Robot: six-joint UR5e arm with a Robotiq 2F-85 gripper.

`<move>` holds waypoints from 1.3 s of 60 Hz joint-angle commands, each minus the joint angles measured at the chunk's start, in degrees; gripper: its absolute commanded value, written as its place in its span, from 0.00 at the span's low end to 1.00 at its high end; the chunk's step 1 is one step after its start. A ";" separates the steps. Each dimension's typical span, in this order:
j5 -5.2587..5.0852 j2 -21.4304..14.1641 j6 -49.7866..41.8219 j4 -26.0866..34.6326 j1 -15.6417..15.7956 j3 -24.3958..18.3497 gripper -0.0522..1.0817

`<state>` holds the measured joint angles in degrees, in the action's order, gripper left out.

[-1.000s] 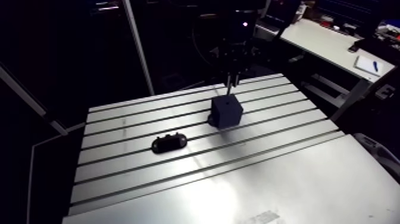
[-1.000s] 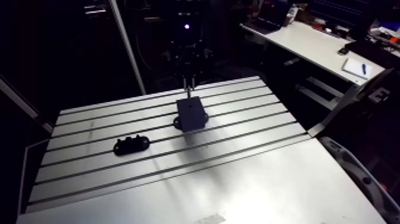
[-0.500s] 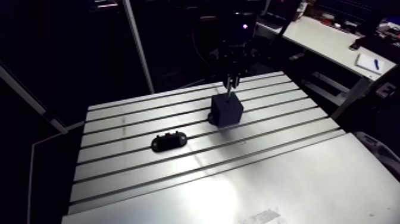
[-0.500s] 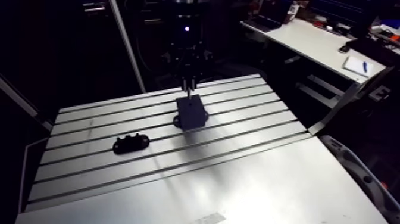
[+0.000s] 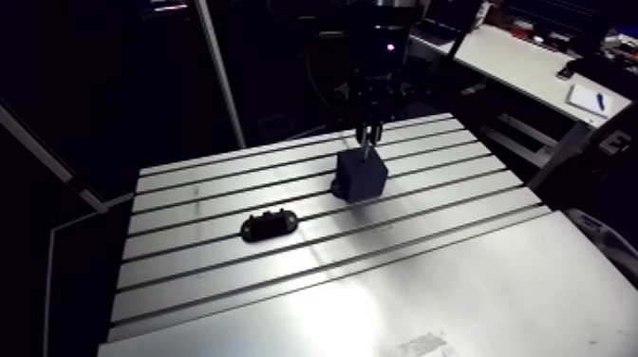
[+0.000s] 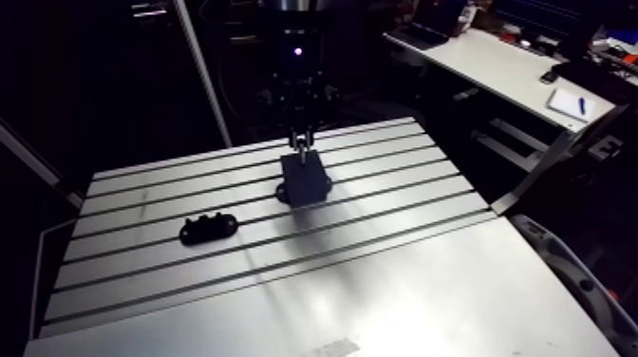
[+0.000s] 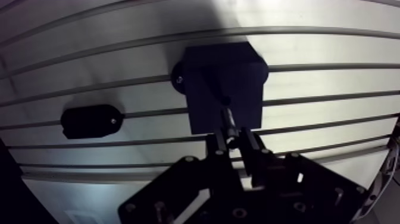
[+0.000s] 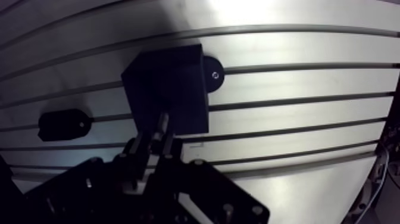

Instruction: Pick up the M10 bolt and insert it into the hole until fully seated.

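A dark block [image 7: 223, 83] stands on the slotted table [image 7: 327, 47], and everything else is placed from it. The gripper [image 7: 233, 138] hangs directly above the block. It is grasping the bolt [image 7: 227, 116], with its two fingers [image 7: 253, 149] pressed against the shank from either side. The bolt is upright and points straight down at the block's top face. In the wrist view the bolt's lower end reaches that face near its middle. Whether the tip is already inside the hole cannot be told, because the top of the block is very dark. A good length of shank shows between the fingertips and the block, so the bolt is not fully seated.

A round tab [image 8: 213, 74] with a small screw head juts from the foot of the block and lies flat on the table. Well apart from the block, on the side opposite the tab in the wrist view, lies a low black oval holder [image 5: 269, 226]. It sits across one of the table's slots.
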<state>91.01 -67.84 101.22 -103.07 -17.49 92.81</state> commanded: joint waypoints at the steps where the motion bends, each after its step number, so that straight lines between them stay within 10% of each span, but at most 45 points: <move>1: 0.00 0.11 -0.18 -0.08 0.00 0.13 1.00; 78: -0.09 1.00 0.07 -1.48 0.00 0.04 1.00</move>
<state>90.93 -66.77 101.29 -104.66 -17.49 92.78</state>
